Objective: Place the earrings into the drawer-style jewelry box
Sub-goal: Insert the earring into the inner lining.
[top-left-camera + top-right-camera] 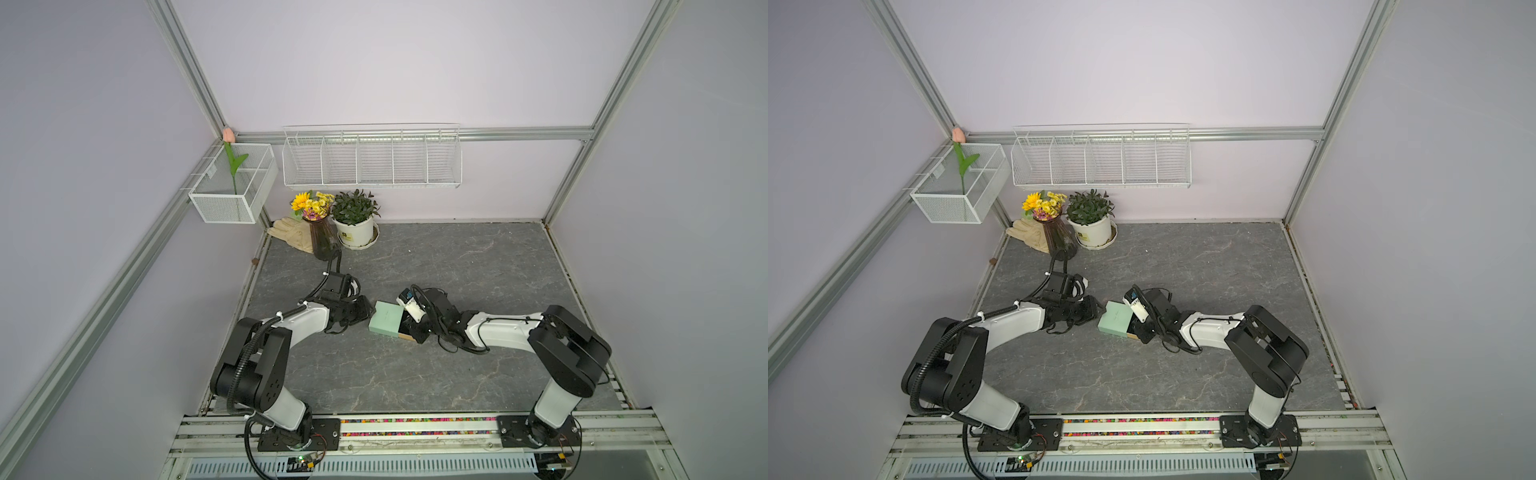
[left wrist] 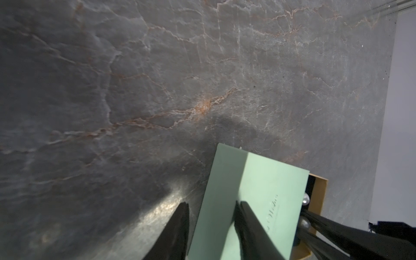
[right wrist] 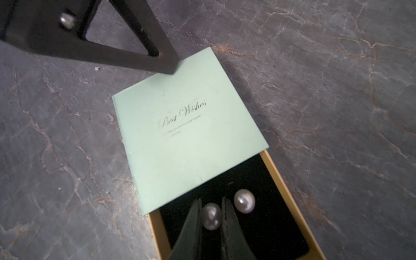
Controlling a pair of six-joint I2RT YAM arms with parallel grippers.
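Right pincer (image 3: 211, 199) clamps earring (image 3: 211, 216), tray (image 3: 281, 180) end cut off; left pincer (image 2: 212, 203) clamps jewelry box (image 2: 265, 186).

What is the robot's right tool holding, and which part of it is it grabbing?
A pearl earring. The right tool pinches its round sides between both fingertips, over the open black-lined tray.

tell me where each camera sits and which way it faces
top views: high over the front edge, looking down at the whole table toward the back wall; left arm and right arm show whole.
left wrist: on the left arm, looking along its fingers at the box; left gripper grips it.
right wrist: on the right arm, looking down into the open tray; right gripper pinches an earring.
shared: both wrist views show the box, both earrings and the opposite gripper; the second earring lies in the tray.
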